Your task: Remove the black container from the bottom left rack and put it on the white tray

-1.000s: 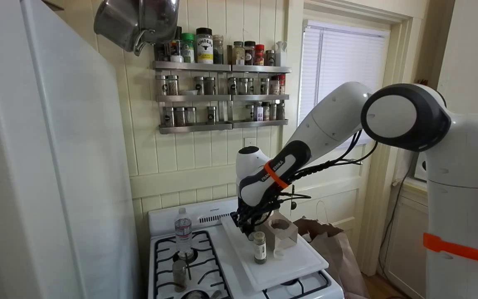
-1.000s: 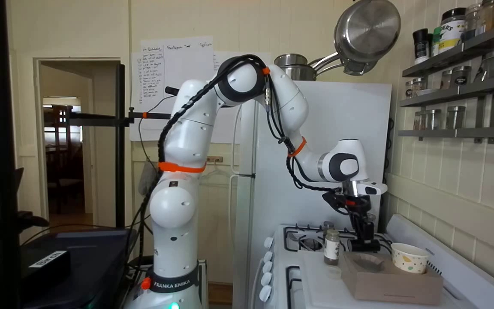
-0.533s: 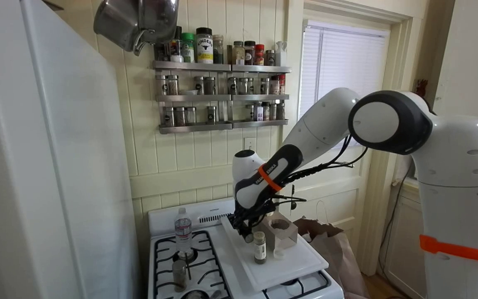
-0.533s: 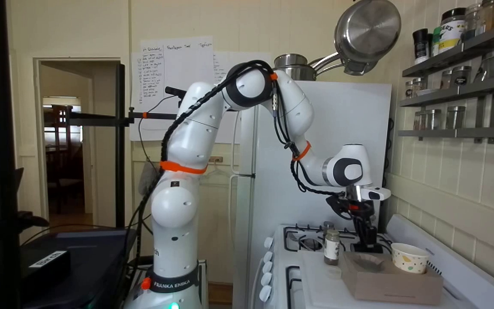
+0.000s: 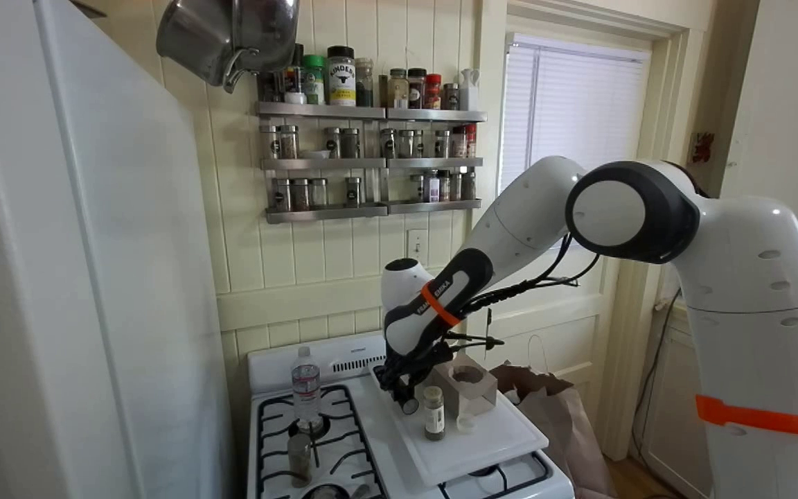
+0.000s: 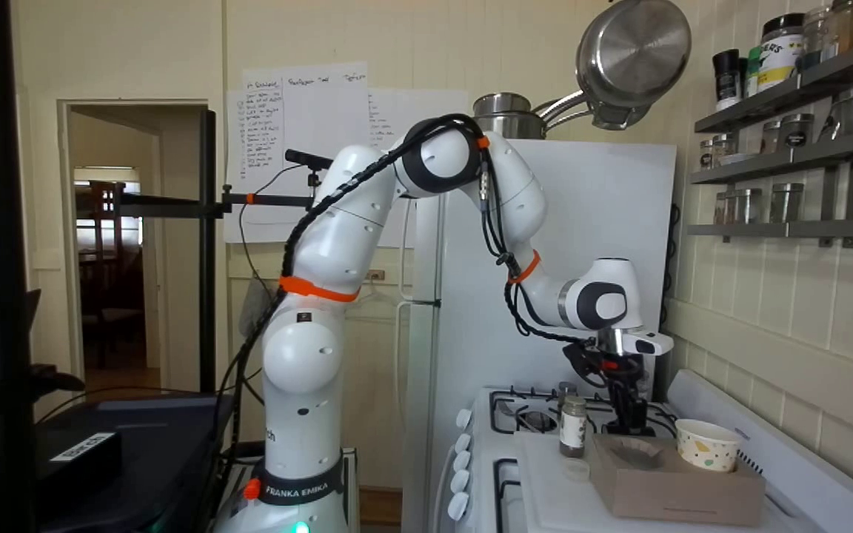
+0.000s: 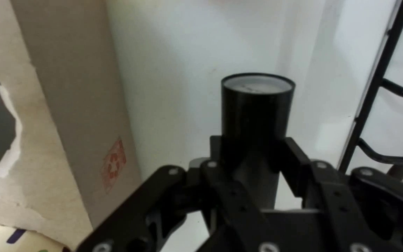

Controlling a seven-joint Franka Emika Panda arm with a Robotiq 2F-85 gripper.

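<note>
The black container is a dark cylinder with a pale, black-rimmed round end. My gripper is shut on it, one finger on each side. In an exterior view the gripper holds the container low over the back part of the white tray, round end toward the camera. In an exterior view the gripper and container are partly behind a cardboard box. I cannot tell whether the container touches the tray. The steel wall rack's bottom left shelf holds several small jars.
The cardboard box with a paper bowl stands on the tray beside the gripper. A labelled spice jar and a small clear cup stand on the tray. A water bottle and another jar stand on the burners.
The arm has lowered and reached farther out over the stove. In an exterior view the gripper and black container have moved down and slightly left. The container is still held.
</note>
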